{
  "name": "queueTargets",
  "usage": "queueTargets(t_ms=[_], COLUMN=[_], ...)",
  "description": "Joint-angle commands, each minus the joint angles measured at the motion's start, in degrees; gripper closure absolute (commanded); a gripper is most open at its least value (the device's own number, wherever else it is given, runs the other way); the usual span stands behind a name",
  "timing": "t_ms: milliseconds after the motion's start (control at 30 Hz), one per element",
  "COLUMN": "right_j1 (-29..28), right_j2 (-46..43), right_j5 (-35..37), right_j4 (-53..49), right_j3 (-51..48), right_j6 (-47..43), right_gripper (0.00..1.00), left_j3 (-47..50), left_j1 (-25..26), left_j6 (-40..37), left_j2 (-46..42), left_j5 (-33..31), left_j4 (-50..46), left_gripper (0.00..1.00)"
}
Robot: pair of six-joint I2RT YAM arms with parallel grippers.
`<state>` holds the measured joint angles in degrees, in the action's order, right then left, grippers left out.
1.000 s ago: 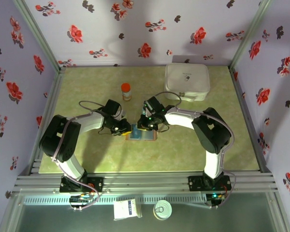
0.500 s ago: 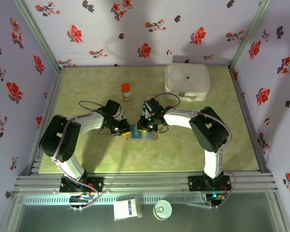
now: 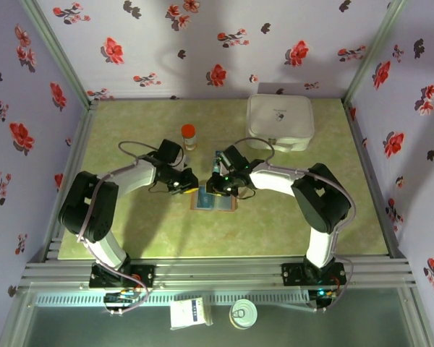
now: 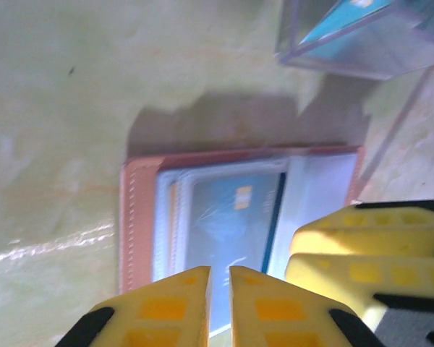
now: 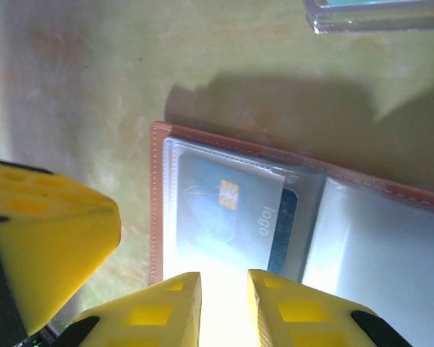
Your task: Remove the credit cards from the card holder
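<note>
The brown card holder [image 3: 215, 203] lies open on the green table, its stitched edge [image 4: 137, 217] [image 5: 158, 202] on the left. A teal-blue credit card [image 4: 224, 217] [image 5: 224, 210] with a gold chip sits in a clear sleeve, with a darker card [image 5: 286, 224] tucked behind it. My left gripper [image 3: 190, 184] [image 4: 218, 289] hovers over the holder's far left corner, shut to a thin slit with nothing in it. My right gripper [image 3: 214, 186] [image 5: 223, 303] hangs over the same pocket, slightly open and empty. Its fingers [image 4: 362, 246] also show in the left wrist view.
Just past the holder's far edge lies a clear plastic piece with a teal face [image 4: 354, 36] [image 5: 376, 14]. An orange-capped bottle [image 3: 189, 136] stands behind the grippers. A white rounded case [image 3: 280, 123] sits at the back right.
My left gripper has shifted a little up the table. The right jaws have parted slightly. The holder has slid slightly to the right.
</note>
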<state>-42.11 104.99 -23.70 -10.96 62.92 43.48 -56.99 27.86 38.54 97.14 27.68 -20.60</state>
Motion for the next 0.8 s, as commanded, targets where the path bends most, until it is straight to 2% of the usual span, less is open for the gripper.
queueTargets(t_ms=[0, 400, 500, 767], right_j1=[0.0, -0.1, 0.0, -0.1], right_j2=[-1.5, 1.2, 1.8, 3.2], right_j5=[1.6, 0.0, -0.5, -1.0], right_j4=[-1.3, 0.6, 1.6, 2.8], right_j3=[-0.7, -1.1, -1.5, -2.4], right_j6=[-0.3, 0.7, 1.1, 1.4], right_gripper=[0.75, 0.73, 0.74, 0.78], left_j3=[-1.4, 1.1, 1.4, 1.5], left_j1=[-0.1, 0.2, 0.1, 0.0], left_j6=[-2.2, -4.1, -4.7, -4.6], left_j2=[2.7, 6.1, 5.7, 5.4], left_j5=[1.2, 0.1, -1.6, -2.8], left_j4=[-2.3, -2.6, -3.9, -4.3], left_gripper=[0.85, 0.81, 0.85, 0.85])
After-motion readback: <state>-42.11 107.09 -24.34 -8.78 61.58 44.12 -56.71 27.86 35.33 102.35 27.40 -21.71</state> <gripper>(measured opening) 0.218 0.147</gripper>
